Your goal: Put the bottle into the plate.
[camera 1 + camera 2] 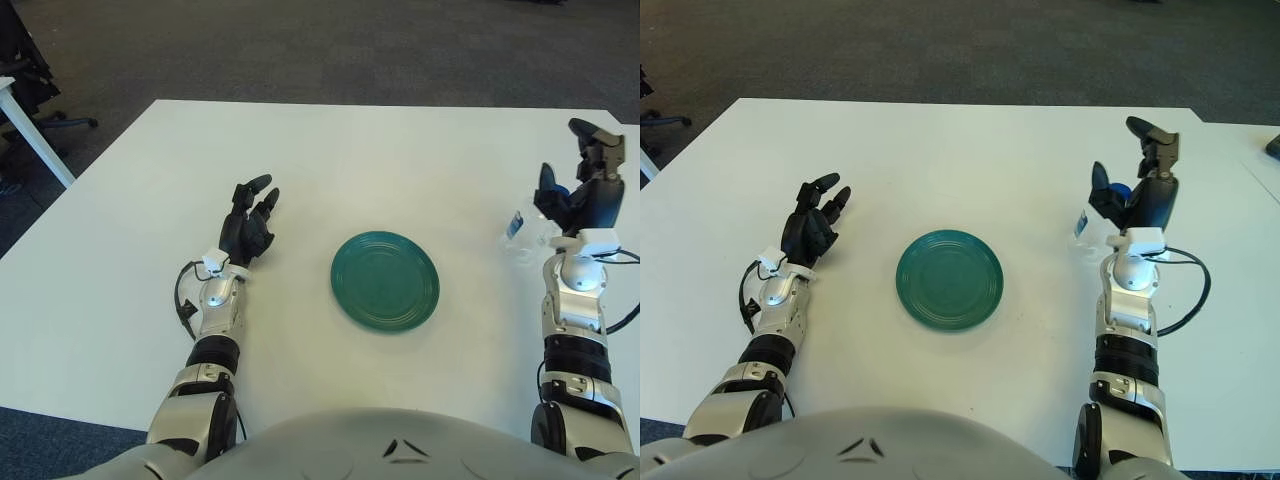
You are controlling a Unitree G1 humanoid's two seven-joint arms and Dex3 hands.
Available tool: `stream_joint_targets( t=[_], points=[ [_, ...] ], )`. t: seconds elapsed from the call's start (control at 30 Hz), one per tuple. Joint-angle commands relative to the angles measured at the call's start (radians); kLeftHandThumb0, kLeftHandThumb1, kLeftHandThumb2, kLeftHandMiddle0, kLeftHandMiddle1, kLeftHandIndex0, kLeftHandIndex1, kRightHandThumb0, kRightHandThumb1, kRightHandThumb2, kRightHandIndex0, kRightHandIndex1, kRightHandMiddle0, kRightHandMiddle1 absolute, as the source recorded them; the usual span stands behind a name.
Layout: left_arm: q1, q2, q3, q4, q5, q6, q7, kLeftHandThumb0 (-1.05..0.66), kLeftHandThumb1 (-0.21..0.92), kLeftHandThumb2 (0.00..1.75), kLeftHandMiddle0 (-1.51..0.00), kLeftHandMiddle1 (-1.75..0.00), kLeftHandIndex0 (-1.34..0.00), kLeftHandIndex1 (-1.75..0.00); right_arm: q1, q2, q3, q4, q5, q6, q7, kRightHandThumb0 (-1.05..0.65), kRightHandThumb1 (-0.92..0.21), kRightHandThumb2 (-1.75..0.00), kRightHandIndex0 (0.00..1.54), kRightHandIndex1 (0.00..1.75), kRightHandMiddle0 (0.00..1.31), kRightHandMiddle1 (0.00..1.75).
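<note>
The right robot hand [1137, 190] stood near the right edge of the desk [400, 150], fingers spread wide and pointing up, holding nothing. The bottle [522, 228] stood upright, right against that hand's palm side, its blue cap mostly hidden behind the fingers; whether they touched it could not be told. Toward the middle of the desk, well apart from the bottle, sat the green plate [385, 280] with nothing on it. Farther left, the left robot hand [248, 222] showed beside the plate, fingers relaxed and holding nothing. The task looked barely started: the reach to the bottle seemed made, but the grasp, the carry to the plate and the release were all left.
</note>
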Motion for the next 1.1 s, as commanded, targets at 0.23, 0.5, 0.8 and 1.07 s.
stream_joint_targets(
  t=[0.23, 0.5, 0.8, 1.07],
  points=[
    [0.072, -0.003, 0.027, 0.064, -0.037, -0.018, -0.051, -0.68, 0.92, 1.0, -0.37, 0.0, 0.0, -0.9, 0.024, -0.066, 0.051, 0.005, -0.127, -0.022, -0.03, -1.05, -0.92, -0.83, 0.0, 0.0, 0.0, 0.01],
    [0.069, 0.002, 0.036, 0.064, -0.046, -0.016, -0.07, -0.68, 0.92, 1.0, -0.37, 0.0, 0.0, -0.88, 0.024, -0.087, 0.091, 0.03, -0.172, -0.044, -0.048, -1.05, -0.92, -0.81, 0.0, 0.0, 0.0, 0.0],
    [0.061, 0.008, 0.048, 0.072, -0.06, -0.021, -0.093, -0.65, 0.92, 1.01, -0.37, 0.0, 0.0, -0.88, 0.017, -0.08, 0.121, 0.045, -0.179, -0.063, -0.079, -1.05, -0.92, -0.79, 0.0, 0.0, 0.0, 0.0],
    [0.057, 0.013, 0.057, 0.077, -0.069, -0.024, -0.118, -0.66, 0.92, 1.01, -0.37, 0.0, 0.0, -0.87, 0.017, -0.074, 0.141, 0.037, -0.155, -0.078, -0.07, -1.05, -0.92, -0.77, 0.0, 0.0, 0.0, 0.0]
  ],
)
